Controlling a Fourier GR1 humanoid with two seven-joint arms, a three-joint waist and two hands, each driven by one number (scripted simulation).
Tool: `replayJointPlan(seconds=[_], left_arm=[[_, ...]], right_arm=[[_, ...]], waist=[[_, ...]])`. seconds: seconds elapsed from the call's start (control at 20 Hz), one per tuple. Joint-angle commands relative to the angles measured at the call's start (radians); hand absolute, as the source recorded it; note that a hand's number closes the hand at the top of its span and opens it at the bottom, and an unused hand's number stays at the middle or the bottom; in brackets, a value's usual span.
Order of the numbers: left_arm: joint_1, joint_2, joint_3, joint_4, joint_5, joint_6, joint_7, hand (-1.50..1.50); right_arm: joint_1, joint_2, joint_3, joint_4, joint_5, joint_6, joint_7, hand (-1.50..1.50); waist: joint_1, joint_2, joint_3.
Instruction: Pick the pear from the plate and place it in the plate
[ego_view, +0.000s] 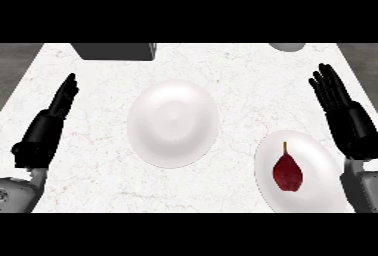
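Head view: a dark red pear (287, 172) lies stem-up on a white plate (314, 145) at the lower right of the marble counter (88, 150), the plate running close to the counter's right edge. A second white plate (173, 123) sits bare at centre, well apart from the first, with open marble between the 2. The left robot hand (63, 97) rests at the left edge, fingers straight and released, holding nothing. The right robot hand (336, 97) rests at the right edge, fingers straight, just above the pear's plate. A grey box (114, 50) and a pale round object (286, 46) sit at the far edge.
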Motion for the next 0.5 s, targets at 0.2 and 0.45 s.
replayJointPlan(seconds=[0.2, 0.45], left_arm=[[0.045, -0.057, 0.052, 0.058, 0.108, -0.006, 0.097, 0.00], [0.071, -0.102, 0.043, 0.077, 0.158, -0.018, 0.129, 0.00]], right_arm=[[0.086, 0.033, -0.137, 0.157, -0.358, 0.389, -0.254, 1.50], [0.164, 0.089, -0.280, 0.306, -0.279, 0.204, -0.430, -1.50]], waist=[[0.001, 0.032, 0.026], [-0.021, 0.042, 0.032]])
